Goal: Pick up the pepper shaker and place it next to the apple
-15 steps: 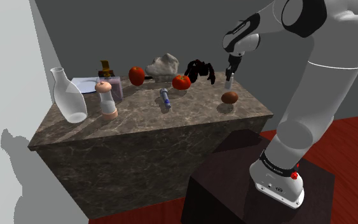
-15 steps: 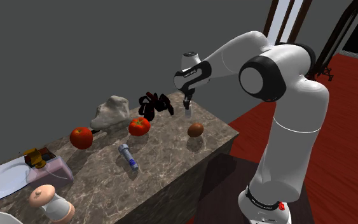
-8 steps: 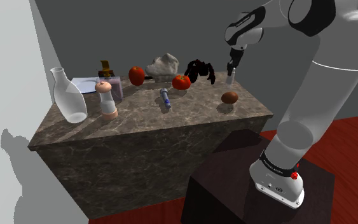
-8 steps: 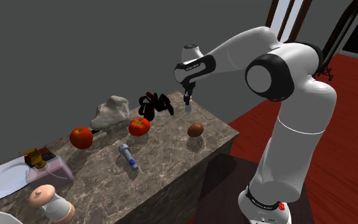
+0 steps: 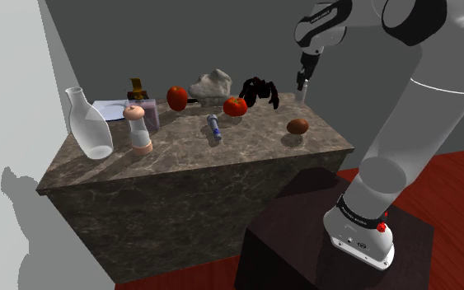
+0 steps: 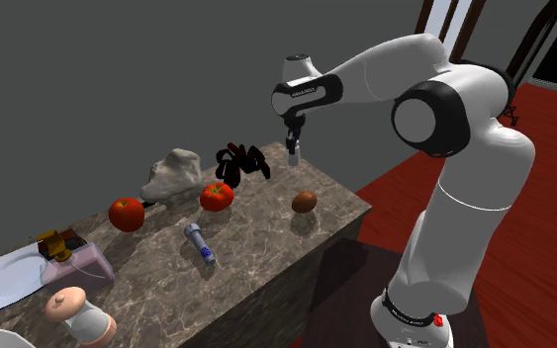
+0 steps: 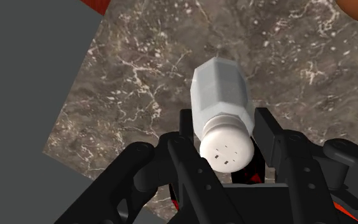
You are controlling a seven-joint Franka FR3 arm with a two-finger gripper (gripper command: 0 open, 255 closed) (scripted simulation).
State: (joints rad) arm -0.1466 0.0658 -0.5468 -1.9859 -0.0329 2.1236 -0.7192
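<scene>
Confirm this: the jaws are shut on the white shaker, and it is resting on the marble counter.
Not resting: the shaker hangs clear above the counter, as the second exterior view shows. The jaws are indeed shut on it.

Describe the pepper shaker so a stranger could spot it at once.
Find the marble counter and the white arm reaching over its far corner. Clamped in the black gripper, off the surface, is the shaker: a small white faceted bottle with a holed round cap, unlike the taller peach-topped grinder standing at the counter's other end.
</scene>
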